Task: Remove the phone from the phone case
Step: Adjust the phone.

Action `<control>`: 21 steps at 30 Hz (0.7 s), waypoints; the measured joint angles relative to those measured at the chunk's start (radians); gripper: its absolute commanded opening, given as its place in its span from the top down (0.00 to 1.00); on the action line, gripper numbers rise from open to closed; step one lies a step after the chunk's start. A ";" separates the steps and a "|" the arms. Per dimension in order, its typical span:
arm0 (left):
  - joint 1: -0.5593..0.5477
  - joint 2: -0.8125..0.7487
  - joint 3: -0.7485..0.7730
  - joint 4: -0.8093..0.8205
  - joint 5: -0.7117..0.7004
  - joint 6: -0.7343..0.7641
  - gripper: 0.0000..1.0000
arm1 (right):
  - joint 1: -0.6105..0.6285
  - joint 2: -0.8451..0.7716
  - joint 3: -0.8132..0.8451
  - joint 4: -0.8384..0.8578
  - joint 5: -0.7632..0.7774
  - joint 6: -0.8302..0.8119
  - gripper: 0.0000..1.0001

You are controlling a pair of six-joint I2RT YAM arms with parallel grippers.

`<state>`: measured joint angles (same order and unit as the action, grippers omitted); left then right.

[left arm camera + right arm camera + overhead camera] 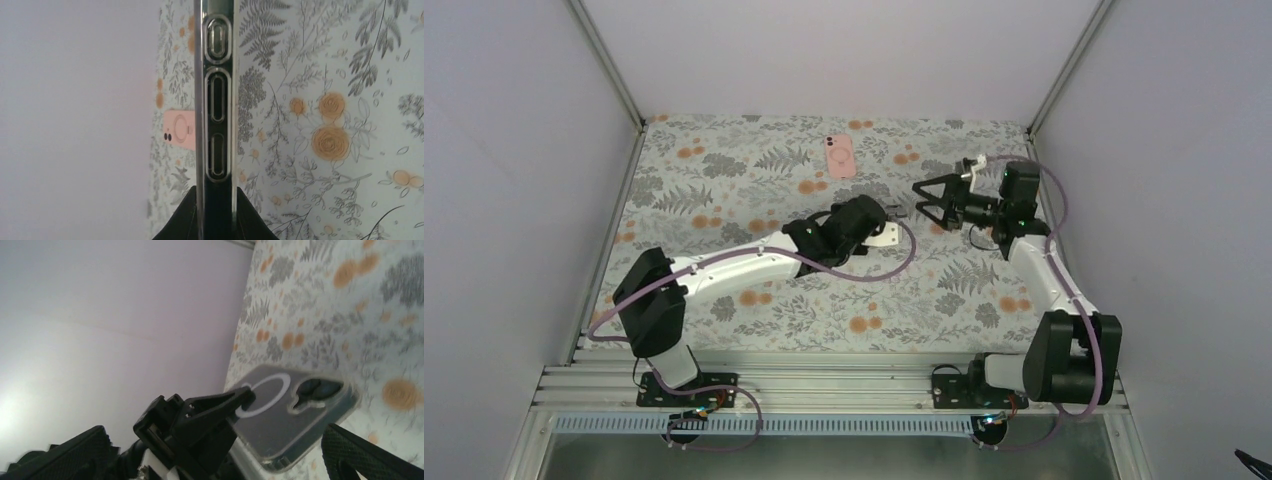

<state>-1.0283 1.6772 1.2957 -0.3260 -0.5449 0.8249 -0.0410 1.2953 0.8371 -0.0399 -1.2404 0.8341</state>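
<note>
Top external view: left gripper (887, 224) clamps the phone case (884, 238), center frame. Right gripper (922, 198) spread wide beside it.

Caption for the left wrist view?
Left fingers grip a clear plastic phone case edge-on; a pink phone lies beyond.

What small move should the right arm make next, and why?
Probably bring the open right pincer forward to the free end of the clear case and close on it. The left pincer clamps the case's other end above the table; the right one hangs just beside it, gripping nothing.
</note>
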 measured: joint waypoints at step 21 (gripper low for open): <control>0.332 -0.101 0.337 -0.344 0.739 -0.435 0.98 | 0.004 -0.005 0.582 -0.203 0.069 -0.608 0.01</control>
<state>-0.6964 1.5764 1.6325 -0.6697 0.1944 0.3904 -0.0368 1.2903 1.4189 -0.2424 -1.1713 0.2260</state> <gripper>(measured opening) 0.095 0.993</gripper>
